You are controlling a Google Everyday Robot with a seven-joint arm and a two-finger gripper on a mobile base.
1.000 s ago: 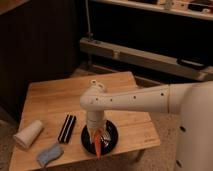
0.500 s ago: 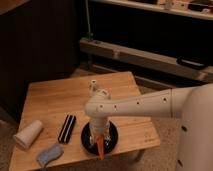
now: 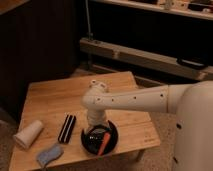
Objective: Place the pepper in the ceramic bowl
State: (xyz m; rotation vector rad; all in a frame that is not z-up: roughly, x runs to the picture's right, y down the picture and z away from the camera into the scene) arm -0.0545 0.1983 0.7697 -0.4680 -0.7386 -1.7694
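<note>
The pepper point(image 3: 104, 144) is a small orange-red stick. It lies tilted in the front right part of the ceramic bowl point(image 3: 114, 134), its lower tip near the front rim. The bowl is round, black and glossy and stands near the front edge of the wooden table point(image 3: 55, 97). My gripper point(image 3: 94, 131) points down at the end of the white arm point(image 3: 130, 100), just over the bowl's back part, up and left of the pepper. The wrist hides the back of the bowl.
A black ridged bar point(image 3: 67, 128) lies left of the bowl. A translucent whitish cup point(image 3: 28, 134) lies on its side at the table's left front. A blue-grey cloth point(image 3: 48, 155) sits at the front edge. A low bench point(image 3: 150, 57) runs behind the table.
The pepper, seen right under the gripper a second ago, now lies a little to the right in the bowl, apart from the gripper. The arm has shifted slightly.
</note>
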